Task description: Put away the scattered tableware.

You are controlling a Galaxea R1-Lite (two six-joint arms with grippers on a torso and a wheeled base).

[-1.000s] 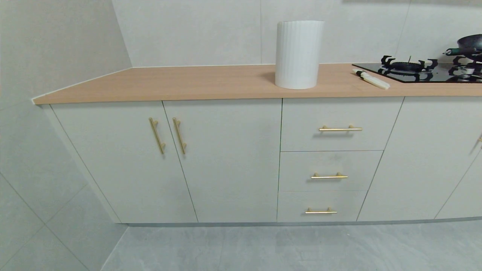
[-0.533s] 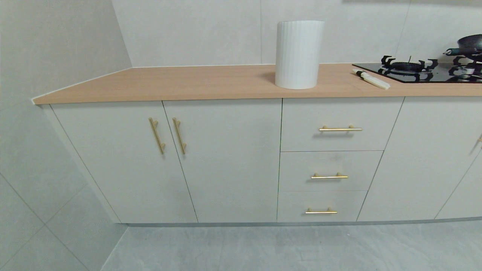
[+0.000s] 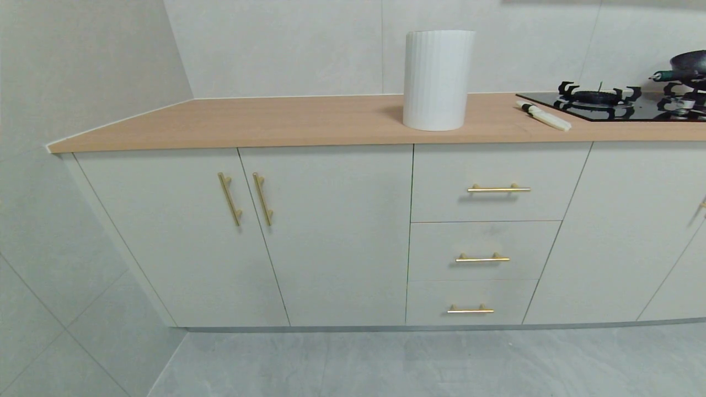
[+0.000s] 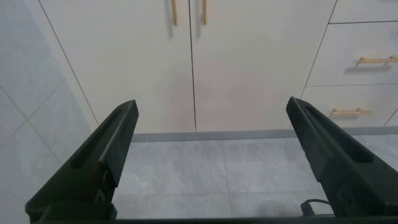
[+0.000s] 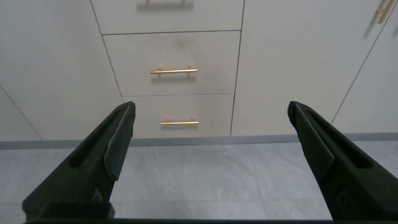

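Note:
A pale utensil with a dark end [image 3: 543, 115] lies on the wooden countertop [image 3: 276, 121], just left of the gas hob [image 3: 618, 105]. A tall white ribbed container [image 3: 437, 79] stands upright on the counter to its left. My left gripper [image 4: 211, 112] is open and empty, held low in front of the double cabinet doors [image 4: 186, 56]. My right gripper [image 5: 211, 109] is open and empty too, low in front of the drawer stack [image 5: 174, 71].
Three drawers with gold handles [image 3: 498, 189] sit under the container. Cabinet doors with vertical gold handles [image 3: 245, 198] are to their left. A dark pan [image 3: 689, 62] rests on the far burner. A wall closes off the left side; grey tiled floor [image 3: 386, 364] lies before the cabinets.

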